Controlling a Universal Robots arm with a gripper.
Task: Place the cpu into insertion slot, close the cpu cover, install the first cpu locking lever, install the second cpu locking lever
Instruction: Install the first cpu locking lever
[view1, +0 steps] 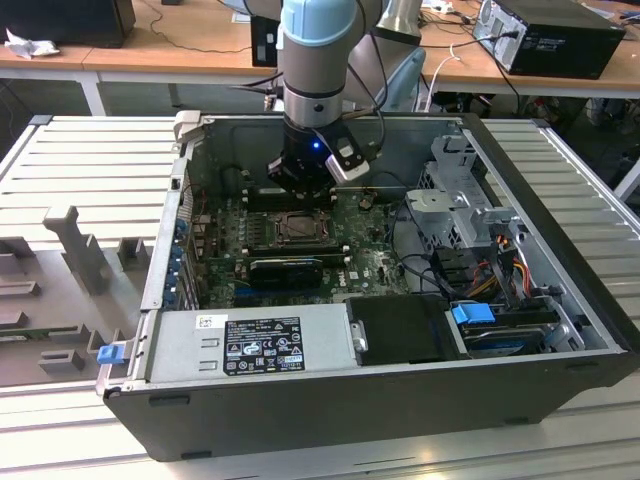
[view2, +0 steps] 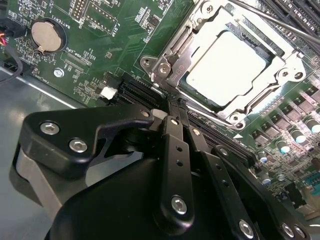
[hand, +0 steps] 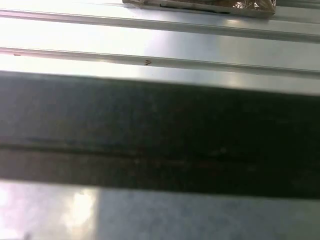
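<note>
The worktop (view1: 90, 150) is a pale grey slatted metal surface with long ridges running across it. An open computer case (view1: 400, 400) lies flat on it, its dark walls framing the claw (view1: 300, 185), which hangs inside it near the far wall. On the worktop out beyond the case wall, on the exterior view's left of the claw, lie grey moulded fixture blocks (view1: 70, 250). In the first wrist view, the ribbed worktop (hand: 150, 40) shows beyond a dark case edge (hand: 160, 135).
</note>
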